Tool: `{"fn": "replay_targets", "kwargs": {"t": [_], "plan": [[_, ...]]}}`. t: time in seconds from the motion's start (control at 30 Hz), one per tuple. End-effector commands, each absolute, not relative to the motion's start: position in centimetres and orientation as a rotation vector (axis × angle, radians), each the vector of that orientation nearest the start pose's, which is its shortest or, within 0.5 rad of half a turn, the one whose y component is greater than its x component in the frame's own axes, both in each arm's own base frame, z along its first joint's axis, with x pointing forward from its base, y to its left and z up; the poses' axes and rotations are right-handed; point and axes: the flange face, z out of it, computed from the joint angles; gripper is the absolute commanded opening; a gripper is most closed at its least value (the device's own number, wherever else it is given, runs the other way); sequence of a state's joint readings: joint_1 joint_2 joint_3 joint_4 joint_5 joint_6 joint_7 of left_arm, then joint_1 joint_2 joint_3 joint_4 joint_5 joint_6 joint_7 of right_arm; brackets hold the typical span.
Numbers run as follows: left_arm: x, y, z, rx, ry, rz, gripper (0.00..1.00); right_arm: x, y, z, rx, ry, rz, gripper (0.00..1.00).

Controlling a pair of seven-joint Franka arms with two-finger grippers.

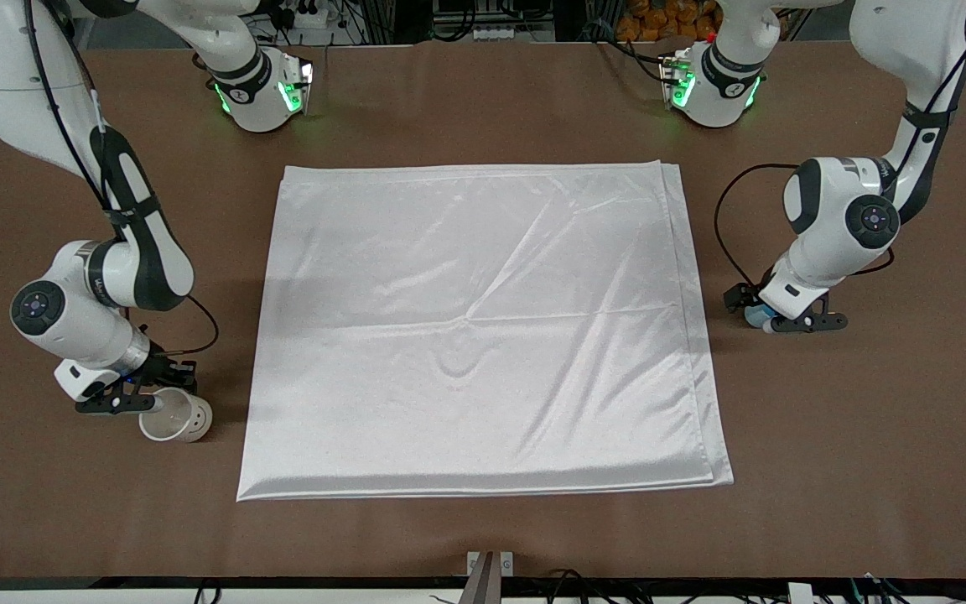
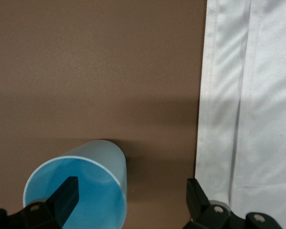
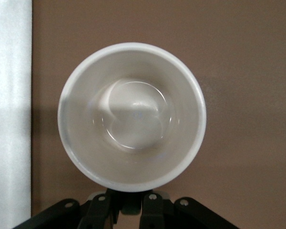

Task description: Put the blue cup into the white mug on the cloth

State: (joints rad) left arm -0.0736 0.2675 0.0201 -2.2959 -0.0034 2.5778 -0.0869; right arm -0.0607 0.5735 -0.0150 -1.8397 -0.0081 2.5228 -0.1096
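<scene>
Brown bench (image 1: 483, 109) holds the cloth (image 1: 483, 335). Right gripper (image 1: 152, 404) pinches the white mug (image 1: 177, 415); left gripper (image 1: 772, 323), fingers wide, hovers off-centre over the blue cup (image 2: 81, 191).

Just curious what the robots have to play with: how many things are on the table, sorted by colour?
White: 2, the cloth and the mug.
Blue: 1, the cup.
Total: 3.

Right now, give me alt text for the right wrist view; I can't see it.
The white mug fills the view from above, its pale inside empty, standing on the brown table. The right tool is shut on its rim, and the cloth lies beside it.
</scene>
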Motion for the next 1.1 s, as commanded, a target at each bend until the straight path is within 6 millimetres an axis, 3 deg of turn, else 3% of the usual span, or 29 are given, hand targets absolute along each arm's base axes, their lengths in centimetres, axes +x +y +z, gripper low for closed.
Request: {"fn": "replay_targets", "kwargs": {"t": [0.0,0.13,0.33,0.47,0.6,0.73,0.8,0.87,1.07], "plan": [[52.9,-2.2,22.4,-3.122,-0.072,-0.024,1.00,66.5,-4.0,23.8,-3.161,-0.118,-0.201,0.00],[52.9,-2.1,22.0,-3.122,-0.074,-0.024,0.99,66.7,-1.5,26.0,-3.151,-0.155,-0.207,0.00],[52.9,-1.8,21.6,-3.120,-0.085,-0.019,0.82,67.1,4.3,30.3,-3.130,-0.118,-0.161,0.00],[52.9,-1.7,21.6,-3.119,-0.085,-0.019,0.71,67.1,10.3,32.8,-3.124,-0.008,-0.116,0.00],[52.9,-1.7,21.6,-3.119,-0.086,-0.019,0.43,66.2,17.6,35.0,-3.110,0.100,-0.096,0.00],[52.9,-1.7,21.6,-3.119,-0.086,-0.019,0.15,64.3,24.3,35.5,-3.080,0.227,-0.081,0.00],[53.0,-1.7,21.6,-3.120,-0.088,-0.022,0.06,63.1,27.8,35.6,-3.074,0.256,-0.085,0.00],[53.0,-1.7,21.6,-3.119,-0.086,-0.022,0.00,62.1,30.3,36.0,-3.075,0.300,-0.102,0.00],[53.3,-1.6,22.2,-3.119,-0.085,-0.041,0.00,58.8,38.4,35.9,-3.065,0.374,-0.120,0.00]]}}
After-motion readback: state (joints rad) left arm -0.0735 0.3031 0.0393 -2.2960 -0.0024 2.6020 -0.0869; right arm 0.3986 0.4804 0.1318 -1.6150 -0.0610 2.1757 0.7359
